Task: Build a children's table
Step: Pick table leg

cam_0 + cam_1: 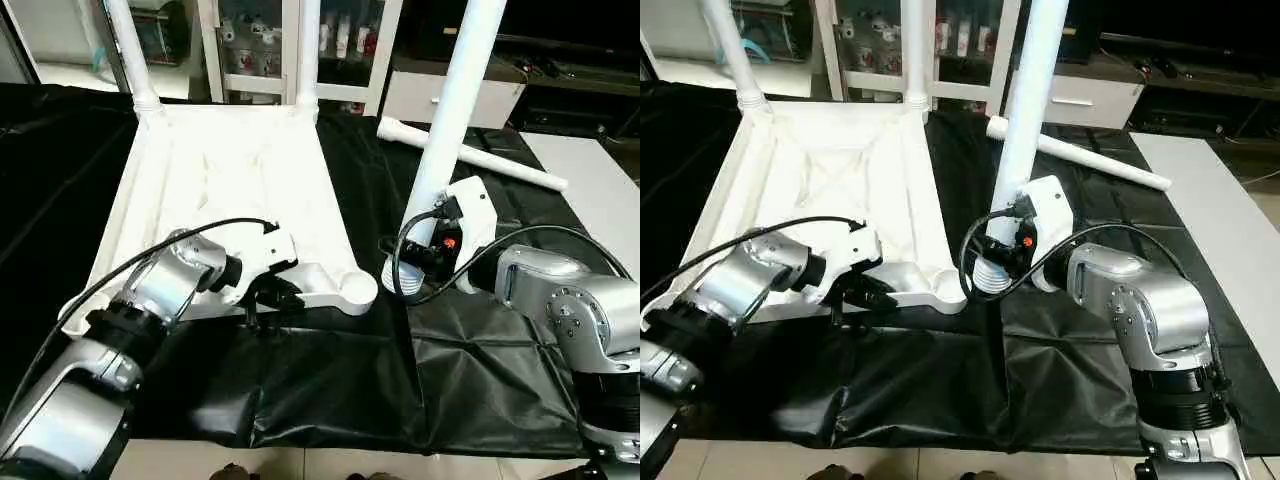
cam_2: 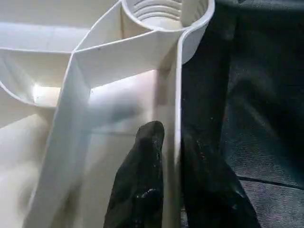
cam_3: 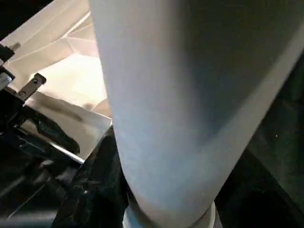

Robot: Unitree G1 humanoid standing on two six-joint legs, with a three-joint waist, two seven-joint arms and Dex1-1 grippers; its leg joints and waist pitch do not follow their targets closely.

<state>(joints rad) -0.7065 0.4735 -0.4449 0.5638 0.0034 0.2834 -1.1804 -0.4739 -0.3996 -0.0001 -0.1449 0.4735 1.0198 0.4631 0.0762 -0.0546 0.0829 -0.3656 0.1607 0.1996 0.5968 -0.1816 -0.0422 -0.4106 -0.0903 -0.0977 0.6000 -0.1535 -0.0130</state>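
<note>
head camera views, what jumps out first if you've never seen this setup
The upside-down white table top lies on black sheeting with two legs already standing in its far corner sockets. The right gripper holds a third leg upright just beside the open near socket, its ribbed end above the sheet. The left gripper straddles the top's near rim, and a fourth leg lies on the sheet behind.

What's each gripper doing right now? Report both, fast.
Left gripper: fingers either side of the tabletop rim, pinching it.
Right gripper: closed on an upright table leg.
</note>
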